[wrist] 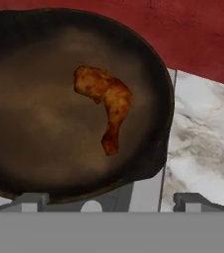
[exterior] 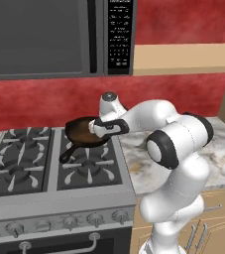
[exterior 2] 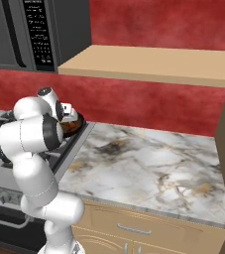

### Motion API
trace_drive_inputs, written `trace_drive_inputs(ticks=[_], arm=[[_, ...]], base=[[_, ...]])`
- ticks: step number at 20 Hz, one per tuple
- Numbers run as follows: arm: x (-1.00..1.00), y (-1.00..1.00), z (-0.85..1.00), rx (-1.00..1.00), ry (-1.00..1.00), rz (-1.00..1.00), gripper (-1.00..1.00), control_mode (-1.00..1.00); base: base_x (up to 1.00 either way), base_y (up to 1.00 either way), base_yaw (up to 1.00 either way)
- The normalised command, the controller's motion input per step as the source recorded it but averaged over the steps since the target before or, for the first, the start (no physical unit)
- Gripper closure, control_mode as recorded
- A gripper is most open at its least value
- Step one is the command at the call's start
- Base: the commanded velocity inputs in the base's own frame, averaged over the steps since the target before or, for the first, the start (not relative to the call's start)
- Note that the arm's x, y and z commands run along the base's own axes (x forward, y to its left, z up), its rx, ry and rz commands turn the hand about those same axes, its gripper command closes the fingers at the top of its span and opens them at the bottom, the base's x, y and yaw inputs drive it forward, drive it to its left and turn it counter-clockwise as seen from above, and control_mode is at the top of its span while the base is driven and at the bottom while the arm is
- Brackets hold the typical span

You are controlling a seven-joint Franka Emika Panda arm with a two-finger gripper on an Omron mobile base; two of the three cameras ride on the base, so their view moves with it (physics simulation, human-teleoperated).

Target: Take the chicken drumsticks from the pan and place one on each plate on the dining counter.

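Jaws spread fully wide, nothing between them. Gripper (exterior: 95,130) hung over the pan (exterior: 83,132), pointed down into it from above.

Directly under the hand: one chicken drumstick (wrist: 106,105), reddish-brown and glossy, lying flat on the brownish pan floor, a little off centre toward the rim nearest the marble. Thick end up and left in the hand view, thin bone end trailing down. Not touching the pan wall. No second piece on the visible pan floor.

Pan seated on the rear right burner of the stove (exterior: 39,163), black handle (exterior: 68,153) angled forward and left. Marble tabletop (exterior 2: 148,163) joined to the stove just beside it on the right. Microwave (exterior: 49,37) above the burners, red wall behind.

Judged state of task: one drumstick evidently out of the pan, whereabouts not checkable from here, neither the plates nor the dining counter being in shot. Remaining: descent onto the piece in the pan, closing on it, lift, trip to the dining counter, drop on the plate without one. Likely snag: a slick, curved piece rolling out of a wide pinch.
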Motion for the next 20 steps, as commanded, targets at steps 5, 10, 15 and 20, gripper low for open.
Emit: trace_drive_inputs(ticks=[5,10,15,20], arm=[[0.36,0.0,-0.05,0.0,0.0,0.0,-1.0,-1.0],[0.21,0.0,-0.16,0.0,0.0,0.0,-1.0,-1.0],[0.18,0.04,-0.24,0.0,0.01,0.0,-1.0,-1.0],[0.15,0.01,-0.25,0.0,0.0,0.0,-1.0,-1.0]], base=[[0.0,0.0,0.0],[0.0,0.0,0.0],[0.0,0.0,0.0],[0.0,0.0,0.0]])
